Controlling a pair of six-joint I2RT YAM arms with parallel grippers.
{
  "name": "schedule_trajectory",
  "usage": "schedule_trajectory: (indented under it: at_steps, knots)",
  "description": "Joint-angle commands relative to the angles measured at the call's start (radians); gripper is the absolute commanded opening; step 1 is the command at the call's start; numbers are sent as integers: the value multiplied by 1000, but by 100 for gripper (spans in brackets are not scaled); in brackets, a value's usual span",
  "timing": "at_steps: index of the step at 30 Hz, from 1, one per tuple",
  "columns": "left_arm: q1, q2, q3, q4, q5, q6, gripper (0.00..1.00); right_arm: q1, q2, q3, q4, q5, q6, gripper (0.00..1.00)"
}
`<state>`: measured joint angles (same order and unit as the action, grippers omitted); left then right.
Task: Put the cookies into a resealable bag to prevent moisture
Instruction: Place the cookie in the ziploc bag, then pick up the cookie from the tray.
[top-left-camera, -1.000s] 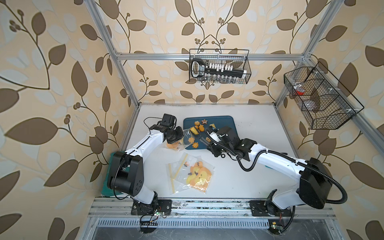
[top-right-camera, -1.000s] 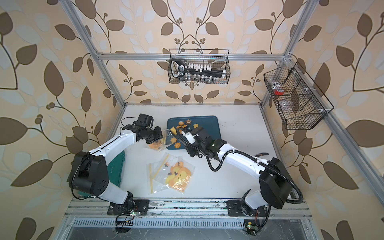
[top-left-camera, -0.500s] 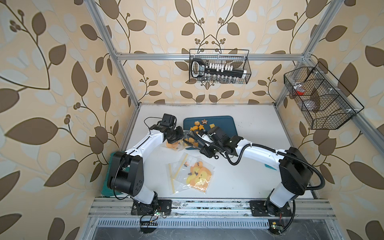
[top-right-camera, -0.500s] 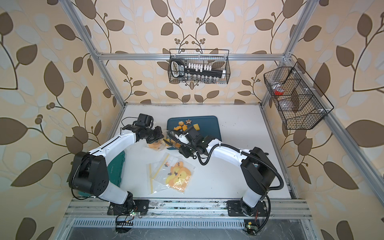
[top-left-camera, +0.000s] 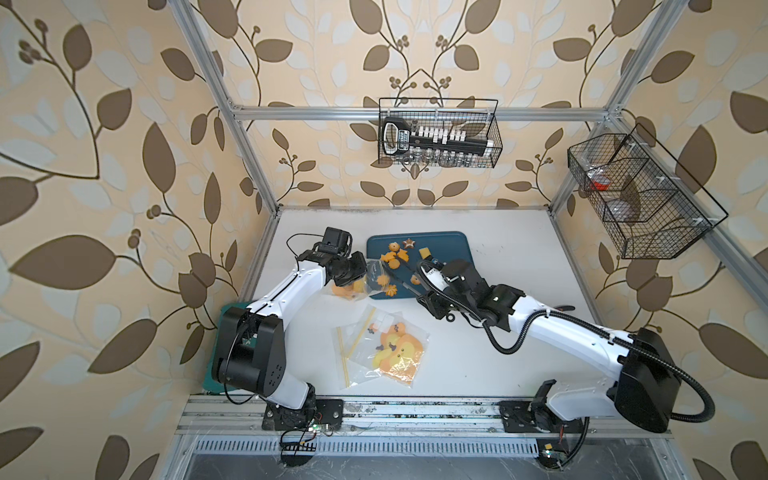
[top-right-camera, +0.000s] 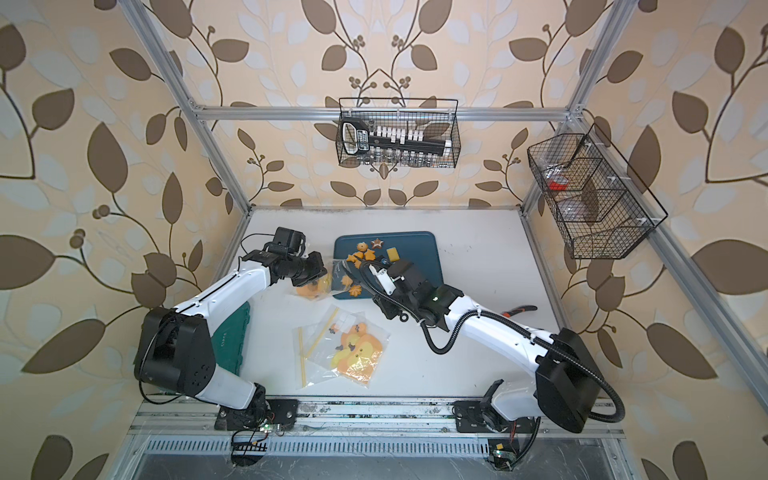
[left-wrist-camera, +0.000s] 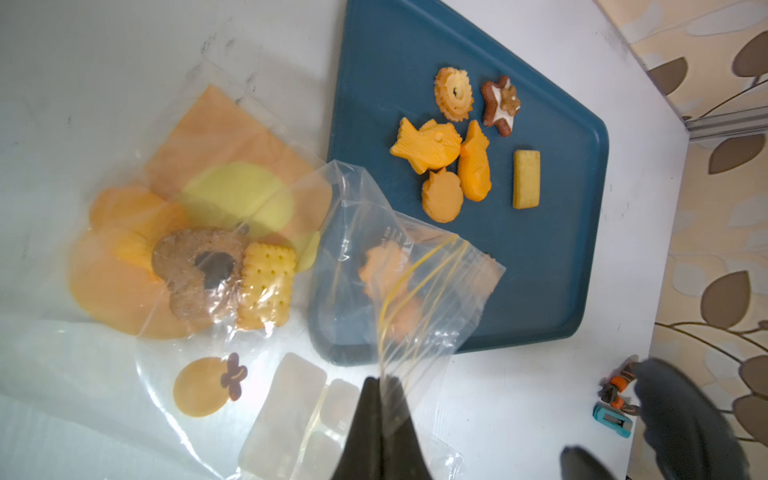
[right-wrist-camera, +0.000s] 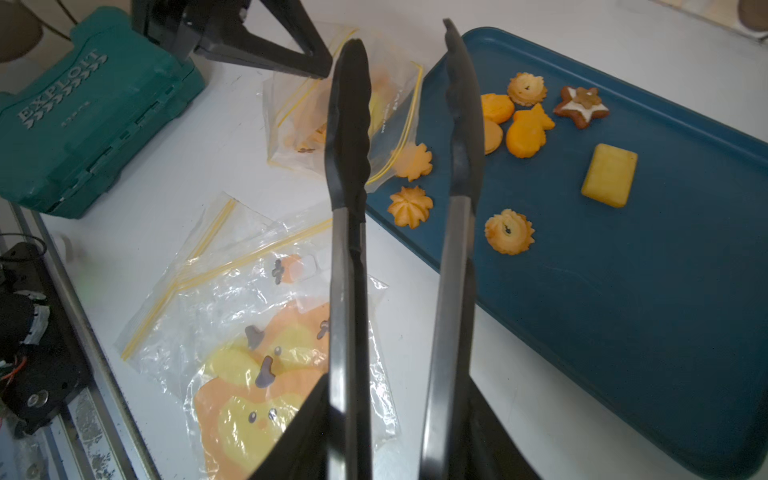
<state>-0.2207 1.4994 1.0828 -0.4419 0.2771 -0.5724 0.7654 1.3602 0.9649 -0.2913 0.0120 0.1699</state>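
Evidently mid-transfer: the left gripper (left-wrist-camera: 377, 384) pinches tight the zip edge of the resealable bag (left-wrist-camera: 453, 291), propping its mouth at the left rim of the blue tray (left-wrist-camera: 540, 270), while the right gripper (right-wrist-camera: 395, 432) clamps tongs (right-wrist-camera: 348, 124), their arms apart and empty. Remaining cookies (left-wrist-camera: 426, 145) lie on the tray beside the tong tips, mostly to their far right. The next move likely calls for reaching over and squeezing one.
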Motion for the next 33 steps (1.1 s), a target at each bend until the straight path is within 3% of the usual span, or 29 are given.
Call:
schedule_trajectory:
  at_steps: [1,6,21,33]
  knots:
    - [9,-50,-15,35,2,7,0,-55,2,-39,-38,52,80,43]
    - [7,-37,-24,68,46,5,0,-117,81,-7,-135,23,85,45]
    - [4,-40,-26,74,53,9,0,-149,273,119,-159,-11,56,50]
    - [3,-38,-29,78,53,10,0,-149,293,107,-142,-71,48,50]
